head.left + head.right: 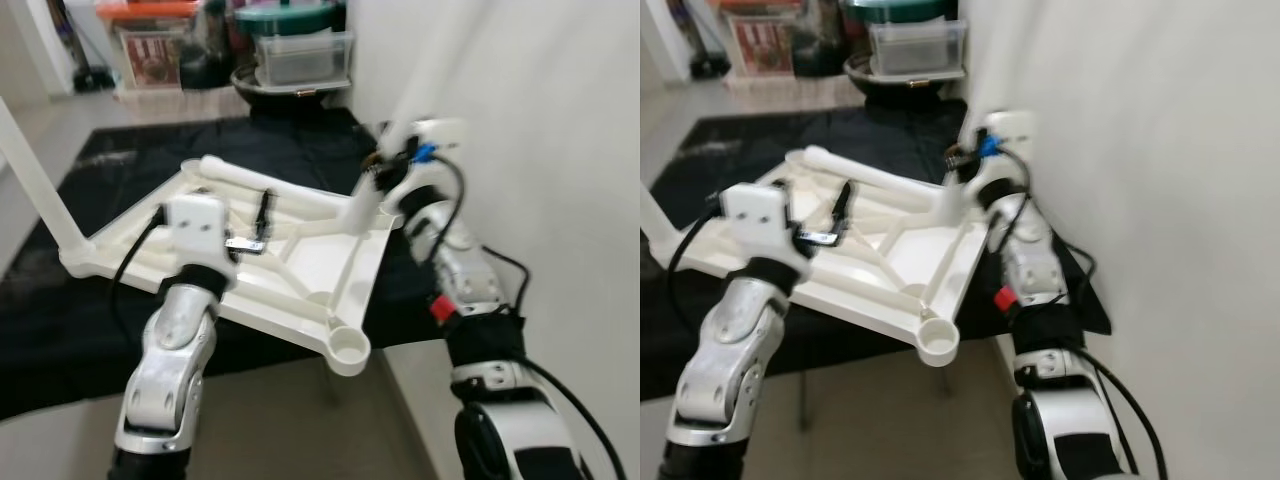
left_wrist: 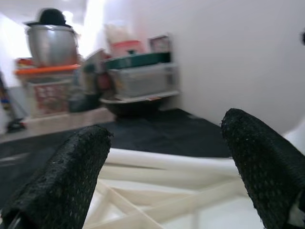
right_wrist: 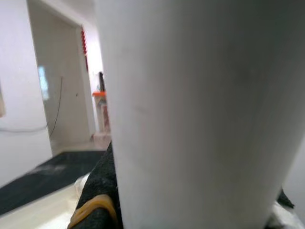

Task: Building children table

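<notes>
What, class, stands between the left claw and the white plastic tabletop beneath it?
Nothing visible. The left claw hangs open well above the ribbed underside of the upturned white plastic tabletop, with only a clear gap between its black fingers.

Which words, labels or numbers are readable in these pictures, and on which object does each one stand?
No text can be read.
Box under the orange lid: a red and white printed panel, too blurred to read.
Red tag on the right arm: no legible marking.
White table top, clear storage bins: no text visible.
</notes>
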`<state>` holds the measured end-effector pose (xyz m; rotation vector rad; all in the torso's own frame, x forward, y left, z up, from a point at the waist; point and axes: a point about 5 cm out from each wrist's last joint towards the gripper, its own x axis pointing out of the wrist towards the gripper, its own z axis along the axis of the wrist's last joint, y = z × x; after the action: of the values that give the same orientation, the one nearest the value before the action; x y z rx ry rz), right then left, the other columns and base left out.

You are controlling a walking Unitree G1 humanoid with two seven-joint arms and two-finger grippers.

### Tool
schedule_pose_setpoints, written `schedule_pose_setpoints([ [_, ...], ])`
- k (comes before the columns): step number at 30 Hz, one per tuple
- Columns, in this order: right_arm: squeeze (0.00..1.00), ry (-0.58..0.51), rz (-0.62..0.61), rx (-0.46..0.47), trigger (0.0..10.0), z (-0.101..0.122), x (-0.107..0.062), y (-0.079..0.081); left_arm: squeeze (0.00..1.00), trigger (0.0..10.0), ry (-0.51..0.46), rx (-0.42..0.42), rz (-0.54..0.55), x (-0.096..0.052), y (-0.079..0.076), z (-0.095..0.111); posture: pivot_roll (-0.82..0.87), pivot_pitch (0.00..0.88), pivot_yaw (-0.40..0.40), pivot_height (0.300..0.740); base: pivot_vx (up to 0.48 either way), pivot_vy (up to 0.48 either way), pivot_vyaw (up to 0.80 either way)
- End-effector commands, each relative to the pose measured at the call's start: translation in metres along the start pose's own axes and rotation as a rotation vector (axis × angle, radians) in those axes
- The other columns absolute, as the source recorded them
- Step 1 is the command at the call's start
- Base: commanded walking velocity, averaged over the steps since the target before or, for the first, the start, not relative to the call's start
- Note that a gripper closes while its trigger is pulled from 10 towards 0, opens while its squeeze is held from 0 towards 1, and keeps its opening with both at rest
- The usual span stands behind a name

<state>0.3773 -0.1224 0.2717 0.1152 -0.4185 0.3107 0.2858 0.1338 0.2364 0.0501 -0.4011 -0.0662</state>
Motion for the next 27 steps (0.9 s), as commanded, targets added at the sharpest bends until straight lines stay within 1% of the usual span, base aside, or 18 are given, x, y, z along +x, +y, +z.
schedule_pose_setpoints([
  [1,0.0,-0.012,0.057,0.006,10.0,0.0,0.004,0.017,0.0,10.0,0.036,0.014,0.038,-0.002,0.007,-0.006,0.08,0.007,-0.058,0.74,0.0,0.0,0.0],
  [9,0.0,-0.011,0.09,-0.03,10.0,0.001,0.005,0.022,0.0,10.0,0.041,0.012,0.039,-0.003,0.006,-0.007,0.08,0.018,-0.061,0.74,0.0,0.0,0.0],
  [10,0.0,0.012,0.076,-0.074,10.0,-0.001,0.006,0.019,0.0,10.0,0.049,0.003,0.03,-0.004,0.005,-0.008,0.09,0.021,-0.064,0.74,0.0,0.0,0.0],
  [11,0.0,0.012,0.076,-0.074,10.0,-0.001,0.006,0.019,0.0,10.0,0.049,0.003,0.03,-0.004,0.005,-0.008,0.09,0.021,-0.064,0.74,0.0,0.0,0.0],
  [12,0.0,0.03,0.065,-0.107,10.0,-0.003,0.007,0.016,0.0,10.0,0.055,-0.003,0.023,-0.005,0.003,-0.009,0.09,0.021,-0.064,0.74,0.0,0.0,0.0],
  [13,0.0,0.03,0.065,-0.107,10.0,-0.003,0.007,0.016,0.0,10.0,0.055,-0.003,0.023,-0.005,0.003,-0.009,0.09,0.021,-0.064,0.74,0.0,0.0,0.0],
  [14,0.0,0.063,0.047,-0.175,10.0,-0.007,0.007,0.011,0.0,10.0,0.073,-0.005,0.006,-0.006,0.001,-0.011,0.08,0.026,-0.061,0.74,0.0,0.0,0.0],
  [15,0.0,0.085,0.035,-0.22,10.0,-0.009,0.008,0.007,0.0,10.0,0.086,-0.005,-0.005,-0.007,0.0,-0.013,0.08,0.026,-0.061,0.74,0.0,0.0,0.0],
  [16,0.0,0.085,0.035,-0.22,10.0,-0.009,0.008,0.007,0.0,10.0,0.086,-0.005,-0.005,-0.007,0.0,-0.013,0.08,0.026,-0.061,0.74,0.0,0.0,0.0],
  [17,0.0,0.15,0.014,-0.268,10.0,-0.017,0.007,0.001,0.0,10.0,0.121,-0.003,-0.033,-0.01,-0.004,-0.018,0.08,0.033,-0.061,0.74,0.0,0.0,0.0],
  [18,0.0,0.15,0.014,-0.268,10.0,-0.017,0.007,0.001,0.0,10.0,0.121,-0.003,-0.033,-0.01,-0.004,-0.018,0.08,0.033,-0.061,0.74,0.0,0.0,0.0],
  [19,0.0,0.238,0.009,-0.301,10.0,-0.028,0.006,-0.004,0.0,10.0,0.16,-0.005,-0.072,-0.014,-0.008,-0.024,0.08,0.038,-0.061,0.74,0.0,0.0,0.0],
  [20,0.0,0.288,-0.003,-0.33,10.0,-0.035,0.004,-0.008,0.0,10.0,0.194,-0.012,-0.115,-0.019,-0.012,-0.03,0.08,0.047,-0.06,0.74,0.0,0.0,0.0],
  [21,0.0,0.288,-0.003,-0.33,10.0,-0.035,0.004,-0.008,0.0,10.0,0.194,-0.012,-0.115,-0.019,-0.012,-0.03,0.08,0.047,-0.06,0.74,0.0,0.0,0.0],
  [22,0.0,0.333,-0.004,-0.342,10.0,-0.041,0.003,-0.01,0.0,10.0,0.213,-0.021,-0.151,-0.023,-0.016,-0.032,0.08,0.052,-0.06,0.74,0.0,0.0,0.0],
  [23,0.0,0.349,-0.004,-0.354,10.0,-0.044,0.003,-0.011,0.0,10.0,0.228,-0.039,-0.182,-0.027,-0.02,-0.034,0.08,0.056,-0.06,0.74,0.0,0.0,0.0],
  [24,0.0,0.354,-0.009,-0.367,10.0,-0.045,0.004,-0.011,0.0,10.0,0.236,-0.048,-0.205,-0.031,-0.024,-0.034,0.09,0.074,-0.062,0.74,0.0,0.0,0.0],
  [27,0.0,0.357,-0.011,-0.375,10.0,-0.046,0.004,-0.011,0.0,10.0,0.24,-0.053,-0.218,-0.033,-0.026,-0.034,0.09,0.074,-0.062,0.74,0.0,0.0,0.0],
])
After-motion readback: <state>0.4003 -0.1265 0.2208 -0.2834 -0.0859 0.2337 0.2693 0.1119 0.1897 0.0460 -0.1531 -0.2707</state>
